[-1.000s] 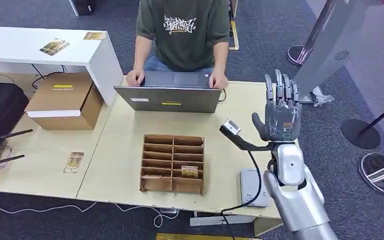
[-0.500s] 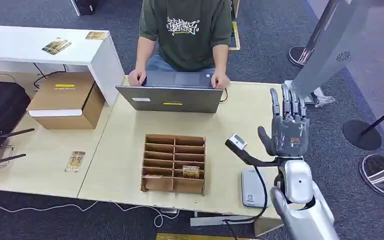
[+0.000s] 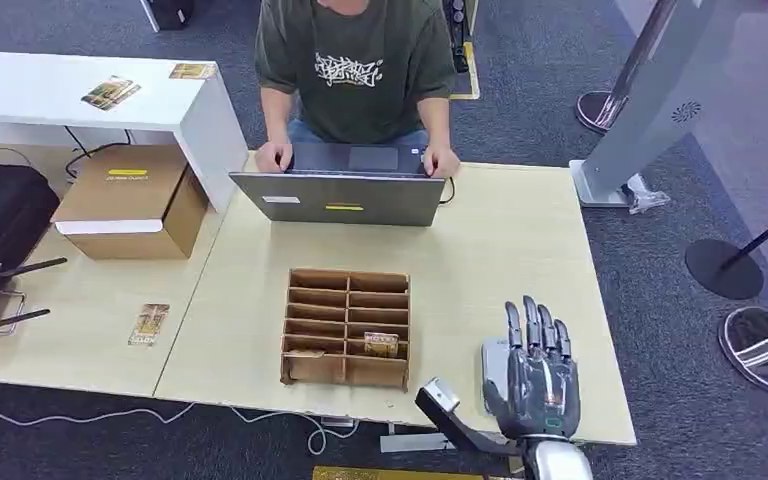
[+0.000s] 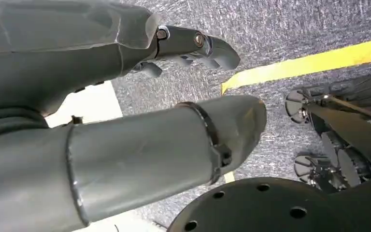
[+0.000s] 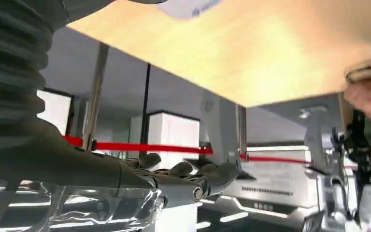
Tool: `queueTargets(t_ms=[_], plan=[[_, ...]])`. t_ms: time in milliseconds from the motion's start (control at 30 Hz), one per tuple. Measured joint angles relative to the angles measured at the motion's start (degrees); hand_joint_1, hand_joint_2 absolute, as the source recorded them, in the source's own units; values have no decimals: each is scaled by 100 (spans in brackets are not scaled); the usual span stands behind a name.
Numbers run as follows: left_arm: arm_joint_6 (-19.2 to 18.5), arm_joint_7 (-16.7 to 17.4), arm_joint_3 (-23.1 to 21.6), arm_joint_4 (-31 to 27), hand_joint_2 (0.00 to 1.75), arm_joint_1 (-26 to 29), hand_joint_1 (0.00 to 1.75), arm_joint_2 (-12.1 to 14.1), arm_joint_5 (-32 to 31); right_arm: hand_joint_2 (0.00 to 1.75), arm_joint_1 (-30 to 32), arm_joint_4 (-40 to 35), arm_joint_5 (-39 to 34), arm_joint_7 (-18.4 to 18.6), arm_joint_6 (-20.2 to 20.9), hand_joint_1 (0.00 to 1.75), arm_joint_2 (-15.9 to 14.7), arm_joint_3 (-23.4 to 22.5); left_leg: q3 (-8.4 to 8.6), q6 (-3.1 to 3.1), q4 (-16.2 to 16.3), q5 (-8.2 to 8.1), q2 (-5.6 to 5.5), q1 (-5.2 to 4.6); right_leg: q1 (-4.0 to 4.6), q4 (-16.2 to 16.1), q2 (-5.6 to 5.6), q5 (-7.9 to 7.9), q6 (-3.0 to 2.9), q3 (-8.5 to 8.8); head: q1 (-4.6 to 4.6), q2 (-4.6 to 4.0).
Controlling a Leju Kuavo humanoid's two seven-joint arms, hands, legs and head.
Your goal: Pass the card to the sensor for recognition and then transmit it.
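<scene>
Scene: While a person (image 3: 360, 70) sits at a laptop (image 3: 340, 197) across the table (image 3: 520, 230), the cards wait.
Spare card: a card (image 3: 147, 324) lies flat on the table's left side.
Organizer: the wooden organizer (image 3: 346, 327) holds a card (image 3: 381, 344) in a near compartment, within reach.
Sensor: the grey sensor (image 3: 493, 362) sits beside the organizer, probably for a short pass.
Right hand: the right hand (image 3: 538, 380) hovers over the sensor, fingers spread and upright, holding nothing.
Left hand: the left hand (image 4: 140, 111) hangs above the floor, empty, fingers apart.

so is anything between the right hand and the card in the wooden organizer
Nothing visible blocks it. The right hand is empty, fingers spread, over the grey sensor at the table's near right corner. The card sits in a lower right slot of the wooden organizer, with bare tabletop between them.
</scene>
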Motion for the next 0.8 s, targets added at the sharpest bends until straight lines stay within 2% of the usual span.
queueTargets(t_ms=[233, 500, 800], plan=[[0, 52, 175, -79, 0, -3, 0, -92, -9, 175, 133, 100, -33, 271, 150, 0, 271, 587, 2, 0, 0, 0, 2, -1, -1, 0, 2, 0, 0, 1, 0, 0], [15, 109, 288, -85, 0, -33, 0, -120, -48, 175, 95, 221, -39, 494, 472, 0, 334, 638, 2, 0, 0, 0, 2, -3, -2, 0, 2, 1, 1, 2, 2, 0], [37, 155, 341, -85, 0, -91, 0, -144, -98, 175, -120, 603, -499, 316, 472, 0, 435, 677, 3, 0, 0, 0, 2, -2, -2, 0, 2, 1, 0, 4, 2, 0]])
